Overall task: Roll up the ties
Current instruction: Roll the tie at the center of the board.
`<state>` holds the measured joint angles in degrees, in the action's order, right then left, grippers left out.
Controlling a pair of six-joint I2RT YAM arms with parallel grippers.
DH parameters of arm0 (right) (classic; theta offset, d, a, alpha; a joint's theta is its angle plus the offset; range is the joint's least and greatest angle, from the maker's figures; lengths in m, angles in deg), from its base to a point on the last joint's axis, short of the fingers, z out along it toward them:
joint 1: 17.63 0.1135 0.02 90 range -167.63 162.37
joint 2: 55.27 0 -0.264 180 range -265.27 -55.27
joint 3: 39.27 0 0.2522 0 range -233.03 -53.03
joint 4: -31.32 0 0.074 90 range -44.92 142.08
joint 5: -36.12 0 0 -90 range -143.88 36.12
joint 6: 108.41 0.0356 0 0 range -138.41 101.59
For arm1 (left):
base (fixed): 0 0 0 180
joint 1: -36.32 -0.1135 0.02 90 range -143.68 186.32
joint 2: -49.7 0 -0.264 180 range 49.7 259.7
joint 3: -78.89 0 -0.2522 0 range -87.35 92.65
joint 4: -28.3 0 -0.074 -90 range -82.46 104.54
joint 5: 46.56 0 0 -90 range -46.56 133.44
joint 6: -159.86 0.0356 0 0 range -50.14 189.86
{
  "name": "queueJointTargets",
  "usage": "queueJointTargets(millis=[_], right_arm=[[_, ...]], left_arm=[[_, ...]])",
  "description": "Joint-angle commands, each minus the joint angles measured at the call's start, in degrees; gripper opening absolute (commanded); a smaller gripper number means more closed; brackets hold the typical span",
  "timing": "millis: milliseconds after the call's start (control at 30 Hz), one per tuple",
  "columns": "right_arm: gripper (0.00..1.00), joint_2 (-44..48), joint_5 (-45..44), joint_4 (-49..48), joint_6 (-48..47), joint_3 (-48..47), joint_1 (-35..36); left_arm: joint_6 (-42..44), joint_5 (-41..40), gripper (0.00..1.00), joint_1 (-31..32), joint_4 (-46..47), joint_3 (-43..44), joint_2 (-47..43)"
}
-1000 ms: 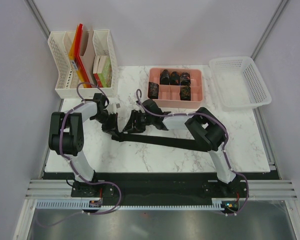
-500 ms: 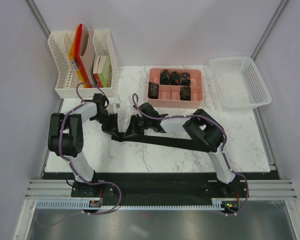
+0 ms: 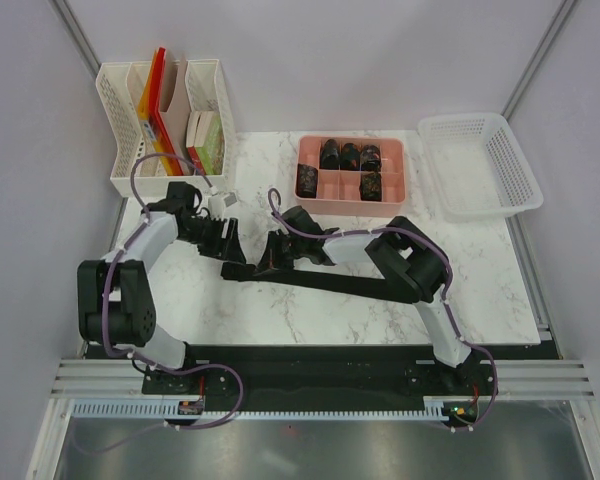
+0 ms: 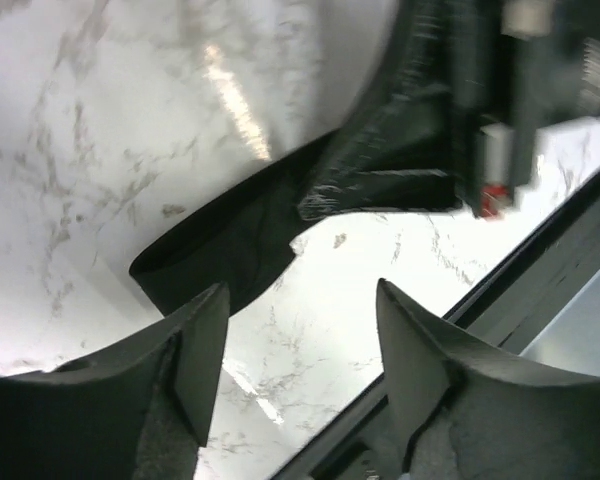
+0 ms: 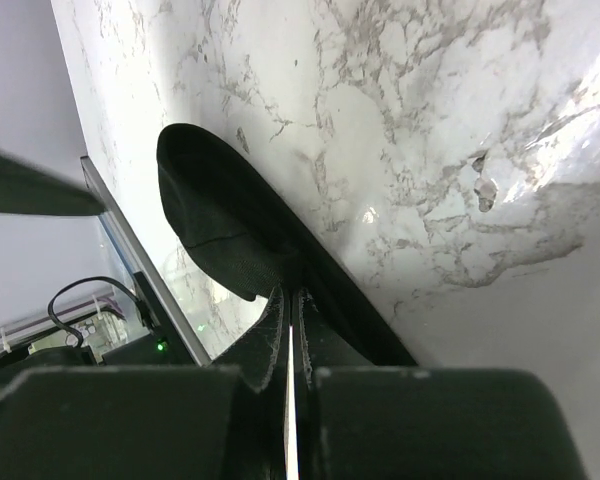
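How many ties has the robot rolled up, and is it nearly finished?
Done: five rolled ties sit in the pink tray. In hand: the right end effector is shut on a long tie near one end, and the tie lies flat on the table. The left end effector is open beside that end, holding nothing. Left: this tie has no coil yet. No other loose ties show.

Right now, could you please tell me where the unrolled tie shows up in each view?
Top external: the unrolled tie lies as a dark strip across mid-table.
Left wrist: its end sits centre-left.
Right wrist: its rounded end, left of centre.
Shared landmark: the marble tabletop.
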<state>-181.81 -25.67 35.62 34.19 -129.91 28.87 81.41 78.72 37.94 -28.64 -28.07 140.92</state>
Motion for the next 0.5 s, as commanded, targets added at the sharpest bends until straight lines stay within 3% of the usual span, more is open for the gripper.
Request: queueJointTargets(millis=[0,133,167,267,467], right_arm=[[0.00,-1.3,-0.9,0.8,-1.5,1.0,-0.4],[0.00,-2.2,-0.9,1.0,-1.5,1.3,-0.5],[0.00,-2.2,-1.0,1.1,-1.5,1.4,-0.5],[0.00,-2.1,-0.9,1.1,-1.4,1.5,-0.5],[0.00,-1.9,0.0,-1.0,-0.1,2.1,-0.5]], left_arm=[[19.6,12.1,0.70,-1.4,0.7,-1.5,-8.2],[41.5,15.4,0.72,-1.5,-0.9,-4.0,-11.7],[51.4,15.0,0.72,-1.5,-2.7,-4.4,-11.7],[66.0,14.1,0.72,-1.5,-5.0,-5.7,-10.3],[84.7,14.3,0.73,-1.5,-3.3,-10.3,-8.3]])
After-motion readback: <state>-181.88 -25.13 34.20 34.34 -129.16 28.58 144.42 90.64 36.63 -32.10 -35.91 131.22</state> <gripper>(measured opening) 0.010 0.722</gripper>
